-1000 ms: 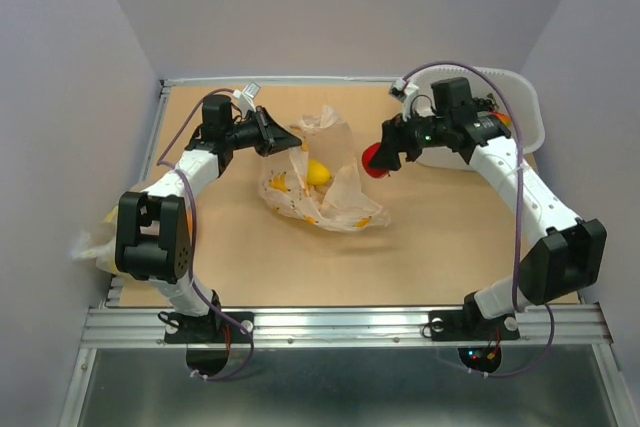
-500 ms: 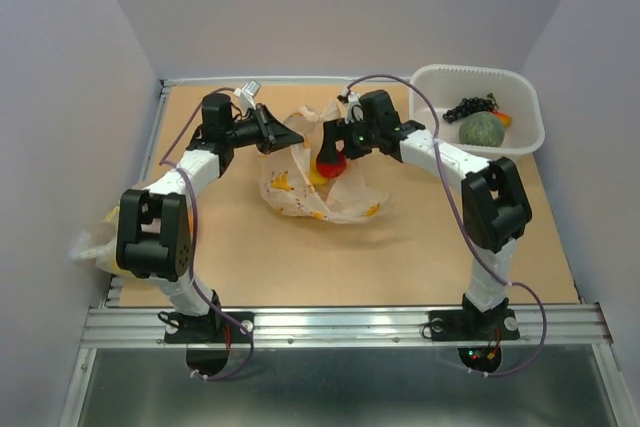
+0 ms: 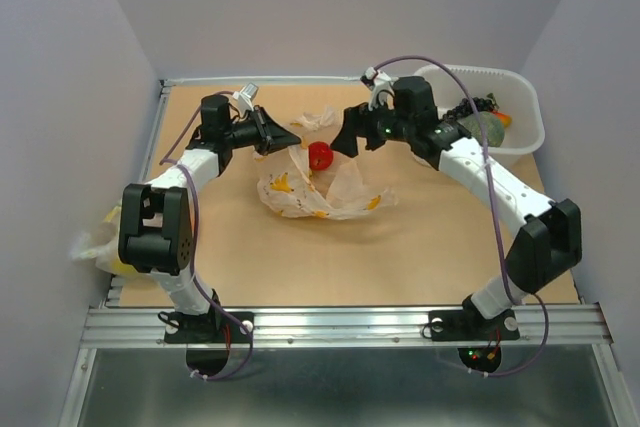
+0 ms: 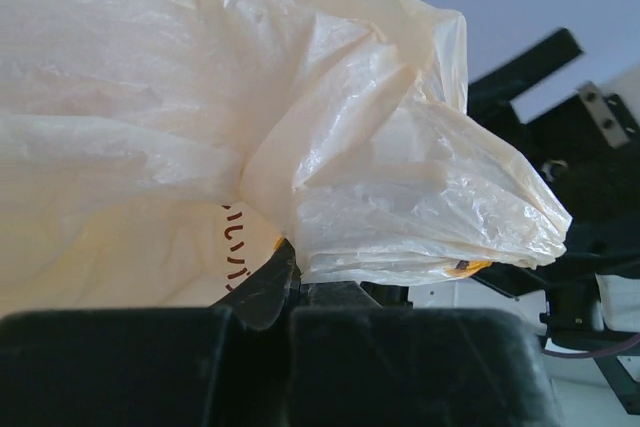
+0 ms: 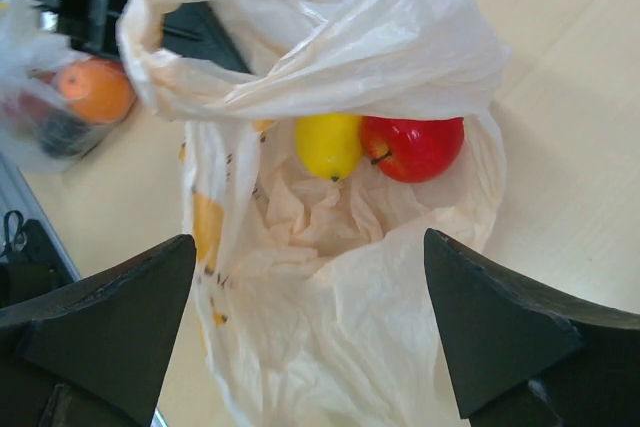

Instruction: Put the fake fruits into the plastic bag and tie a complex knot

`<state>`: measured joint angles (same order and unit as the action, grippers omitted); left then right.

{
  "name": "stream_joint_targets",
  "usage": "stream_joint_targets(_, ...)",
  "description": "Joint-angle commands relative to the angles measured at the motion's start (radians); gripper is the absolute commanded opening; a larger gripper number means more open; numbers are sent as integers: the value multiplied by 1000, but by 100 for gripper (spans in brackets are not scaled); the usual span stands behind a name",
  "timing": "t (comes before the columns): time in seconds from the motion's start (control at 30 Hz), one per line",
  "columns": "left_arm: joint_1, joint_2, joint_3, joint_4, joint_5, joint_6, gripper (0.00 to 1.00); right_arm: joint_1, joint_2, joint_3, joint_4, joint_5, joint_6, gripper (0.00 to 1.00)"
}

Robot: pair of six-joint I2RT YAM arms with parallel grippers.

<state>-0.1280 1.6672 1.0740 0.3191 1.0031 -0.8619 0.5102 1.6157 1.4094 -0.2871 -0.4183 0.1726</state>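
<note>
From the top camera I see the plastic bag (image 3: 322, 190) lying crumpled around the middle of the table (image 3: 300, 257), its mouth turned up and toward the right. The left gripper (image 3: 291, 140) sits at the bag's far left edge and lifts a flap of film there. The right gripper (image 3: 346, 137) hangs just beyond the bag's mouth with nothing in it that I can make out. A red apple (image 3: 320, 155) shows in the opening between the two grippers. The white tub (image 3: 528, 107) stands at the far right corner, partly behind the right arm. On the left wrist camera, the bag (image 4: 330, 137) fills about half the view, and a bunched fold of it is pinched between the dark fingers (image 4: 262, 292), which are closed on the film. On the right wrist camera, the right gripper (image 5: 308, 247) is spread wide and holds nothing, with its fingers (image 5: 100, 317) apart on either side of the open bag (image 5: 340, 47). Inside lie a yellow lemon (image 5: 328, 143) and the apple (image 5: 415, 145), touching each other. A second bag (image 5: 60, 97) with an orange ball sits off to the upper left.
</note>
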Motion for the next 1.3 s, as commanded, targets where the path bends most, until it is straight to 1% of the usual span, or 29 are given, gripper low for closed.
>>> stream_joint_targets(0.0, 11, 0, 46, 44, 38, 9, 0, -102, -68, 20, -136, 7, -45, 100)
stream_joint_targets(0.07, 11, 6, 50, 34, 34, 17, 0, -169, -63, 62, -196, 6, -80, 97)
stream_joint_targets(0.1, 11, 8, 58, 22, 34, 27, 0, -235, -54, 85, -217, 21, -109, 96)
stream_joint_targets(0.17, 11, 14, 67, 6, 35, 44, 0, -310, -5, 178, -276, 56, -162, 94)
stream_joint_targets(0.2, 11, 17, 76, -11, 34, 53, 0, -381, 15, 219, -296, 67, -201, 93)
stream_joint_targets(0.23, 11, 17, 81, -15, 34, 63, 0, -413, 70, 256, -328, 84, -220, 93)
stream_joint_targets(0.27, 11, 20, 84, -20, 34, 66, 0, -438, 93, 331, -337, 104, -254, 93)
stream_joint_targets(0.3, 11, 20, 86, -26, 32, 67, 0, -476, 127, 370, -349, 151, -277, 93)
stream_joint_targets(0.37, 11, 29, 92, -31, 34, 75, 0, -502, 220, 442, -376, 208, -330, 95)
stream_joint_targets(0.4, 11, 31, 101, -44, 31, 80, 0, -528, 252, 509, -386, 275, -340, 95)
stream_joint_targets(0.47, 11, 39, 107, -54, 26, 89, 0, -567, 315, 577, -431, 311, -344, 100)
stream_joint_targets(0.5, 11, 40, 110, -54, 23, 89, 0, -610, 370, 642, -455, 329, -343, 100)
stream_joint_targets(0.53, 11, 42, 110, -54, 20, 90, 0, -630, 404, 680, -519, 331, -343, 100)
stream_joint_targets(0.6, 11, 42, 110, -55, 19, 92, 0, -682, 476, 761, -573, 364, -341, 100)
stream_joint_targets(0.67, 11, 39, 107, -55, 15, 98, 0, -717, 498, 772, -586, 366, -328, 100)
stream_joint_targets(0.73, 11, 39, 100, -55, 17, 98, 0, -760, 527, 777, -549, 351, -321, 100)
stream_joint_targets(0.9, 11, 49, 92, -55, 25, 100, 0, -780, 636, 885, -498, 360, -268, 99)
stream_joint_targets(1.0, 11, 58, 102, -55, 26, 100, 0, -780, 694, 901, -413, 386, -223, 100)
stream_joint_targets(1.1, 14, 69, 113, -60, 29, 103, 0, -780, 771, 960, -383, 385, -202, 100)
stream_joint_targets(1.17, 16, 72, 116, -60, 29, 101, 0, -780, 812, 985, -374, 381, -194, 100)
stream_joint_targets(1.27, 18, 75, 113, -61, 26, 101, 0, -780, 834, 976, -334, 377, -193, 99)
